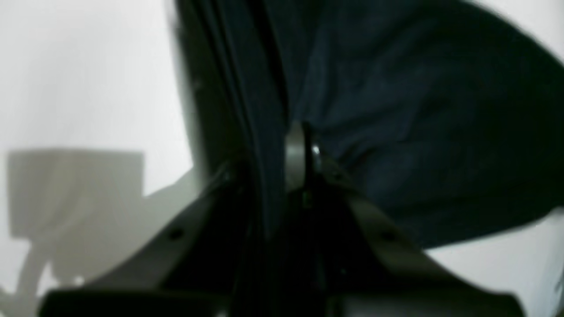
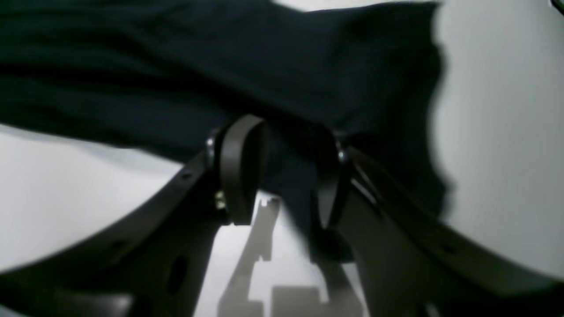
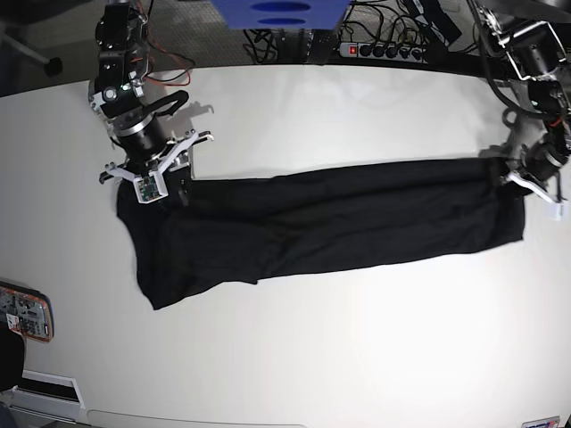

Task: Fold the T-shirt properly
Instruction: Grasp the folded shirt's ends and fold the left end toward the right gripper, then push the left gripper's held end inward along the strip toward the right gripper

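T-shirt: soft black cloth, matt, gently wrinkled, no print.
Table: smooth, white, faintly sheened surface.
Left gripper: grey, smooth, dull fingers.
Right gripper: dark matt plastic-looking fingers with small bright metal screws.

A robotics lab or test bench is shown. A broad white table is flanked by two robot arms, one at the far left corner and one at the far right corner, with exposed wiring seen on them. Behind the table, a power strip and tangled cables are laid along the far edge. A blue object is mounted above the far edge at centre. Nothing domestic is seen.
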